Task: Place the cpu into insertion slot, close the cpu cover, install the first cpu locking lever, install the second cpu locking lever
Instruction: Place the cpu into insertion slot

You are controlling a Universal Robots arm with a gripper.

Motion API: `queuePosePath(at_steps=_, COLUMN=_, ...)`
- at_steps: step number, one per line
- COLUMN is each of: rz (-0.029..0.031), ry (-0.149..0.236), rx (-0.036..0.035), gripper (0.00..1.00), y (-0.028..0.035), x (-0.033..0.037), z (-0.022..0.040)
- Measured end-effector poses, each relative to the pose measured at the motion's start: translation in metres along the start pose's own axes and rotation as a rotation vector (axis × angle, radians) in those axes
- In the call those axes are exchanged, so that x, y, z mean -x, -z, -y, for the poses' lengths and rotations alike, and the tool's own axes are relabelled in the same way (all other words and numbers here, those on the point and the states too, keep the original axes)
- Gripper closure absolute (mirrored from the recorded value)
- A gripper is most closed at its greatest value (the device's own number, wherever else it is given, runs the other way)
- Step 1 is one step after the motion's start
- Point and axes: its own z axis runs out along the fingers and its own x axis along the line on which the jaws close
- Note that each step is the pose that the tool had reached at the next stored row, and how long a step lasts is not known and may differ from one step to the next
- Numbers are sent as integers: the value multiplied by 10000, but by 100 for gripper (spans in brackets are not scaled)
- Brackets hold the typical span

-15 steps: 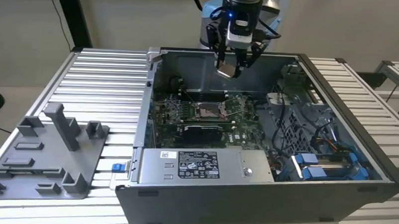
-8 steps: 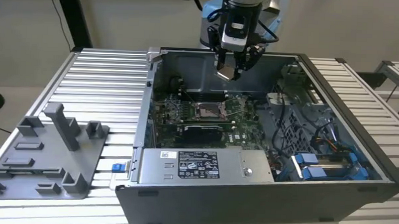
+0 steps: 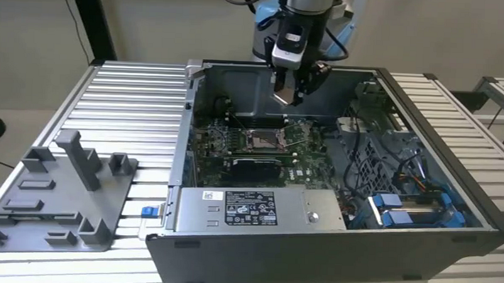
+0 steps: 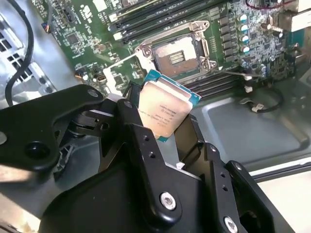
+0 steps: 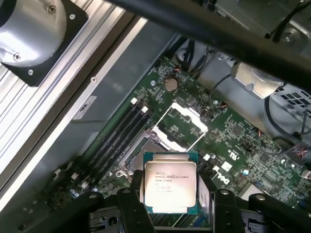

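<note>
Few lines of dark print on the metal top of the cpu (image 5: 170, 187), visible in both wrist views, too small to quote reliably. Black label (image 3: 251, 207) crammed with tiny print and symbols on the grey metal box (image 3: 316, 216), unreadable. Some white lettering on the green circuit board (image 5: 243, 145), same story.

A table (image 3: 127, 112) of ribbed silver aluminium slats carries everything. An open grey computer case (image 3: 315, 260) lies on it with its open side up. On the exterior view's left of the case, a grey moulded fixture (image 3: 57, 204) with upright posts rests flat on the slats, apart from the case. A small blue piece (image 3: 151, 210) sits at the case's near corner on that same side; whether it rests on the table or hangs from the case I cannot tell. In the first wrist view the table's slats (image 5: 24, 111) run alongside the case's wall.
</note>
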Motion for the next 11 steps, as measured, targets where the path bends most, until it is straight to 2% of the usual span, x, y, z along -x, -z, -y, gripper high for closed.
queuePosePath(at_steps=11, rz=104, ry=-1485, rx=-4, gripper=100, y=-118, x=5, z=8)
